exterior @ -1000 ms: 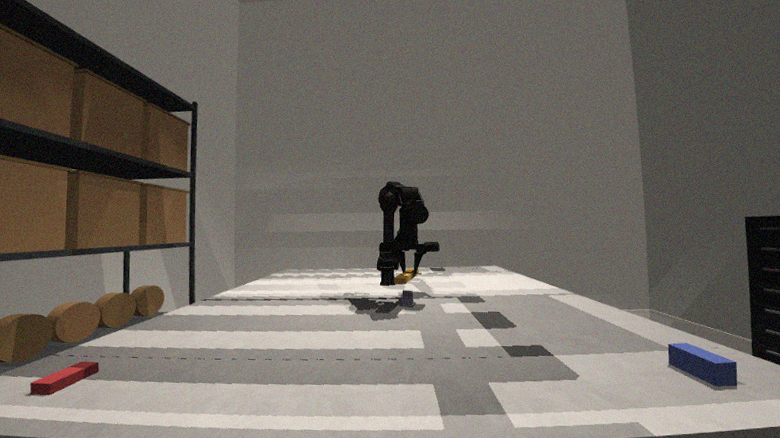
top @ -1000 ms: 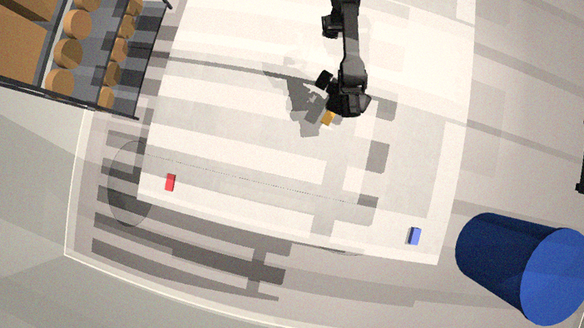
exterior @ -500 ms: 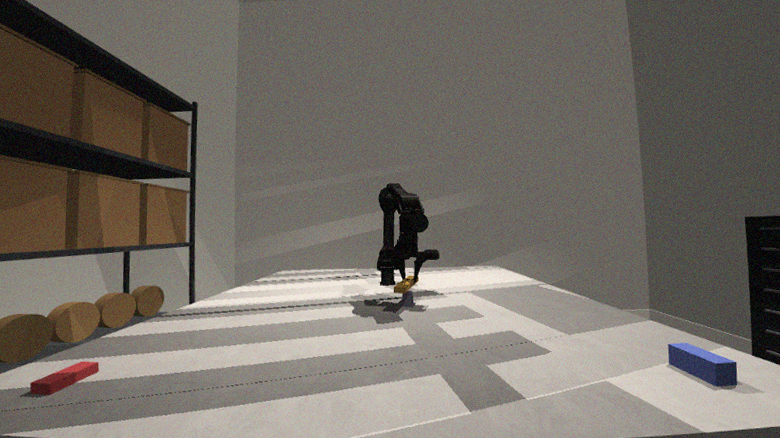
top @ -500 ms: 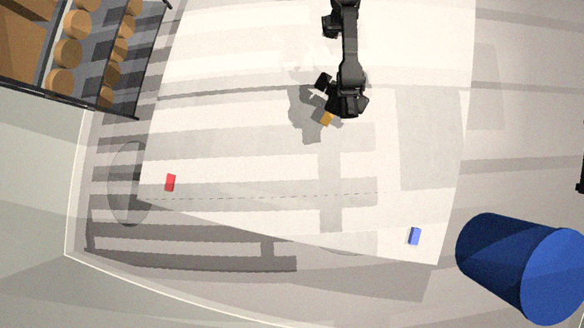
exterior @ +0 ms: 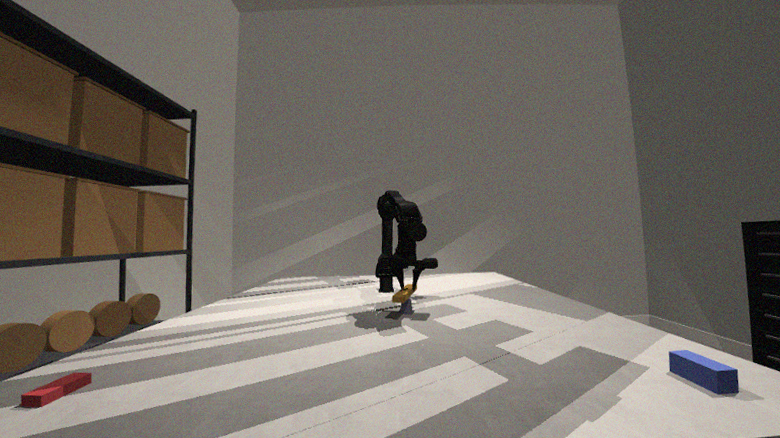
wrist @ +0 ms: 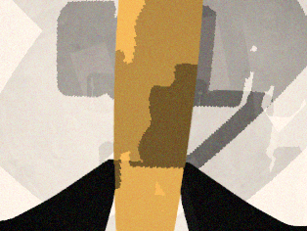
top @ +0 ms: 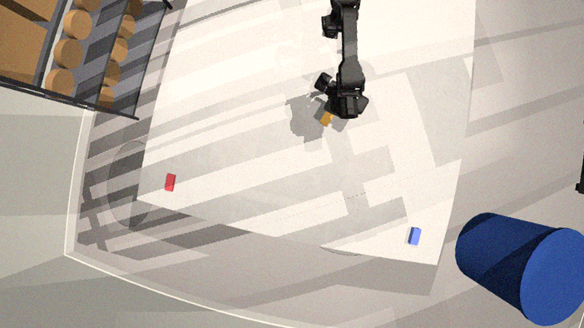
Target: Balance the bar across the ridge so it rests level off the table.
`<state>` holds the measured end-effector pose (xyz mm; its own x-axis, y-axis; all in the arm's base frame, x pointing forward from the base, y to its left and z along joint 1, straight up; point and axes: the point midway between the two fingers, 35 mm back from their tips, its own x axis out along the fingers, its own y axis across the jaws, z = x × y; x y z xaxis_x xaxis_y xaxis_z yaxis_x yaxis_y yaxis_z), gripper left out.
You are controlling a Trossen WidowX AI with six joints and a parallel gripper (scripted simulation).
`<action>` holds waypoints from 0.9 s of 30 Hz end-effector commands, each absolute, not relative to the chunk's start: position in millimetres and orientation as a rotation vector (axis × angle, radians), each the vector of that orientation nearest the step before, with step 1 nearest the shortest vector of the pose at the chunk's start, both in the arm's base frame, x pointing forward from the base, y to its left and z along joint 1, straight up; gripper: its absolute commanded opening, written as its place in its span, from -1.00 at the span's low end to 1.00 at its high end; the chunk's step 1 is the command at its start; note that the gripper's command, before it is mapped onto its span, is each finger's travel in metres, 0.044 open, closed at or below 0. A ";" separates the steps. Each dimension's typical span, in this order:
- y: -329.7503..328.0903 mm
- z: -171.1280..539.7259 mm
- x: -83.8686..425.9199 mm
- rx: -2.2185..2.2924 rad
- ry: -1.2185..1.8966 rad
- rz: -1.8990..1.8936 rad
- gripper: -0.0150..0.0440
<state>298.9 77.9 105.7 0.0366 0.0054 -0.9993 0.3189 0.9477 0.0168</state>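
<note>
An orange-yellow bar [top: 326,118] [exterior: 402,295] [wrist: 156,108] is held between the fingertips of my gripper [exterior: 409,287] [wrist: 149,167]. My gripper is shut on it. In the wrist view the bar runs lengthwise between the black fingers. A small grey-purple ridge [exterior: 407,307] stands on the table directly below the bar in the exterior view. The bar is off the table, at or just above the ridge's top; contact cannot be told. In the top view the arm hides the ridge and most of the bar. The ridge is not seen in the wrist view.
A red block [top: 169,182] [exterior: 56,390] lies near the table's front left corner. A blue block [top: 414,235] [exterior: 703,371] lies near the front right corner. A shelf rack stands left of the table, and a blue barrel [top: 555,275] stands off its right corner.
</note>
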 end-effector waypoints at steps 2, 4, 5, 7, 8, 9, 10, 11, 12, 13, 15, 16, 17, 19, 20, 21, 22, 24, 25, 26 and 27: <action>78.4 105.1 298.7 0.264 1.527 -0.244 -0.49; 78.4 104.9 298.7 0.264 1.527 -0.244 -0.49; 78.4 104.9 298.6 0.264 1.527 -0.244 -0.49; 78.4 104.7 298.7 0.264 1.527 -0.244 -0.49; 78.4 104.6 298.7 0.264 1.527 -0.244 -0.49; 78.4 104.5 298.7 0.264 1.527 -0.244 -0.49; 78.4 104.4 298.7 0.264 1.527 -0.244 -0.49; 78.4 104.4 298.7 0.264 1.527 -0.244 -0.49; 78.4 104.3 298.7 0.264 1.527 -0.244 -0.49; 78.4 104.2 298.7 0.264 1.527 -0.244 -0.49; 78.4 104.0 298.7 0.264 1.527 -0.244 -0.49; 78.4 103.9 298.7 0.264 1.527 -0.244 -0.49; 78.4 103.9 298.7 0.264 1.527 -0.244 -0.49; 78.4 103.7 298.8 0.264 1.527 -0.244 -0.49; 78.4 103.6 298.8 0.264 1.527 -0.244 -0.49; 78.4 103.5 298.8 0.264 1.527 -0.244 -0.49; 78.4 103.4 298.8 0.264 1.527 -0.244 -0.49; 78.4 103.3 298.8 0.264 1.527 -0.244 -0.49; 78.4 103.2 298.8 0.264 1.527 -0.244 -0.49; 78.4 103.0 298.8 0.264 1.527 -0.244 -0.49; 78.4 103.0 298.8 0.264 1.527 -0.244 -0.49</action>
<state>298.9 77.9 105.0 0.0360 0.0053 -0.9993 0.3190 0.9476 0.0165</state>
